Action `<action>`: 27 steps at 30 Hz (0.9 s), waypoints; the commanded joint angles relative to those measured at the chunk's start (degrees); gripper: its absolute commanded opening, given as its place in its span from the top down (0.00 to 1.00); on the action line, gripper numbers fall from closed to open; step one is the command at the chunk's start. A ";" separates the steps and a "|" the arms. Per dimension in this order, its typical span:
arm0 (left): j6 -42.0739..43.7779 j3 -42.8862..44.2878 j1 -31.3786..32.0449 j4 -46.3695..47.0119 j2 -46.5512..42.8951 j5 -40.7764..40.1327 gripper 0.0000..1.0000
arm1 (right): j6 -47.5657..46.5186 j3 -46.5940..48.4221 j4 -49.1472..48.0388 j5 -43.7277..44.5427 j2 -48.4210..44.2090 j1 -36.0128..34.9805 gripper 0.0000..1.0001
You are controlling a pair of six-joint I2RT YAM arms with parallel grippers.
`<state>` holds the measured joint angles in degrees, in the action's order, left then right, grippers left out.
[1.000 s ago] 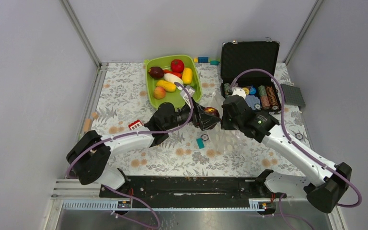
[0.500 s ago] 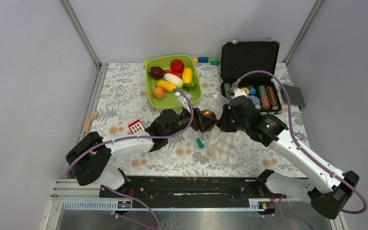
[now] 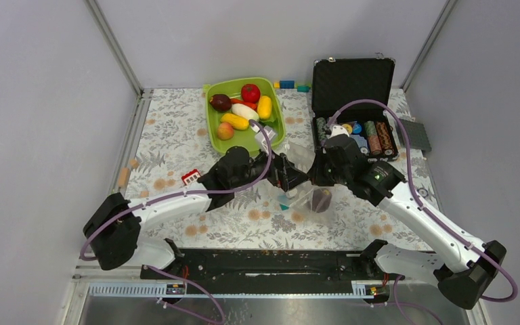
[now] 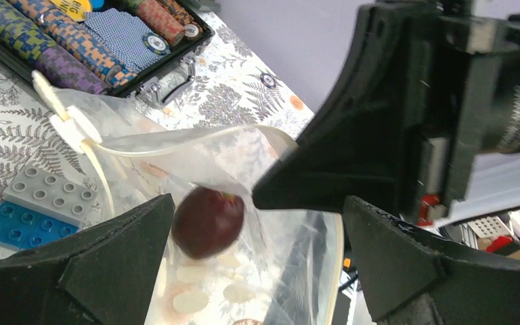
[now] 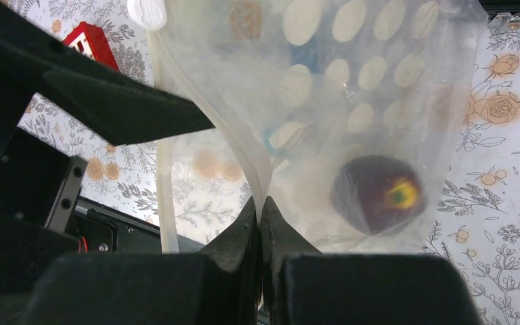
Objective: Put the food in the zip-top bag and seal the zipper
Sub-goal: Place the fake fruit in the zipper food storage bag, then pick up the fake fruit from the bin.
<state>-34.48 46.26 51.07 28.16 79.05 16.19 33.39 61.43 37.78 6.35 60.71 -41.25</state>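
Note:
The clear zip-top bag (image 3: 303,184) hangs at mid-table, and my right gripper (image 5: 261,206) is shut on its mouth edge at the zipper (image 5: 203,115). A dark maroon fruit (image 4: 208,222) lies loose inside the bag, low down (image 3: 322,200) and free of any finger. My left gripper (image 4: 256,215) stands open over the bag's mouth with nothing between its fingers. More food sits in the lime-green tray (image 3: 209,120): a red piece (image 3: 250,93), a maroon one (image 3: 220,102), a white one (image 3: 245,111), yellow ones (image 3: 265,107) and a peach one (image 3: 225,131).
An open black case (image 3: 352,78) with poker chips stands at the back right, with a grey studded plate (image 3: 414,134) beside it. A red block (image 3: 191,177) and a teal block (image 3: 283,202) lie near the bag. Grey and blue blocks (image 4: 47,196) lie under it.
My left gripper opened and let go of the maroon fruit, which dropped into the bag. The right gripper has kept its hold after raising the bag's mouth.

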 commanded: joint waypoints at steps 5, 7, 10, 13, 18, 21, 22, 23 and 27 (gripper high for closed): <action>4.17 3.80 0.16 -12.02 -10.45 -4.40 0.01 | 0.86 0.52 -1.74 -2.79 -0.11 3.80 1.00; 5.58 5.32 0.01 -18.32 -12.51 -11.51 0.01 | 0.26 0.14 -1.70 -3.06 -0.18 4.98 1.00; 7.21 8.87 -1.04 -27.36 -12.10 -22.41 0.01 | -1.13 -0.52 -1.66 -2.97 -0.52 6.67 1.00; 7.03 13.45 -5.90 -35.34 -8.47 -25.55 0.01 | -2.29 -0.93 -1.14 -2.00 -0.40 8.02 1.00; 14.18 20.62 -17.56 -35.11 2.31 -17.81 0.01 | -3.69 -1.33 -0.79 -1.59 0.77 9.15 1.00; 20.76 27.99 -24.45 -35.12 11.58 -4.94 0.01 | -4.67 -1.23 -0.88 -2.75 1.95 9.69 1.00; 22.32 30.57 -26.44 -35.90 14.26 -3.07 0.01 | -4.87 -1.20 -0.94 -3.22 2.23 9.82 1.00; 23.24 33.78 -28.62 -38.35 16.77 -1.70 0.01 | -5.04 -1.42 -0.91 -3.62 2.44 9.97 1.00; 23.13 46.18 -34.48 -49.29 27.80 -7.72 0.01 | -5.34 -2.01 -0.88 -3.17 2.28 10.68 1.00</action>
<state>-15.29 82.00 20.99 -12.16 101.21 8.23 29.69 59.79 37.78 3.38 63.05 -31.51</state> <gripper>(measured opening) 0.985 0.018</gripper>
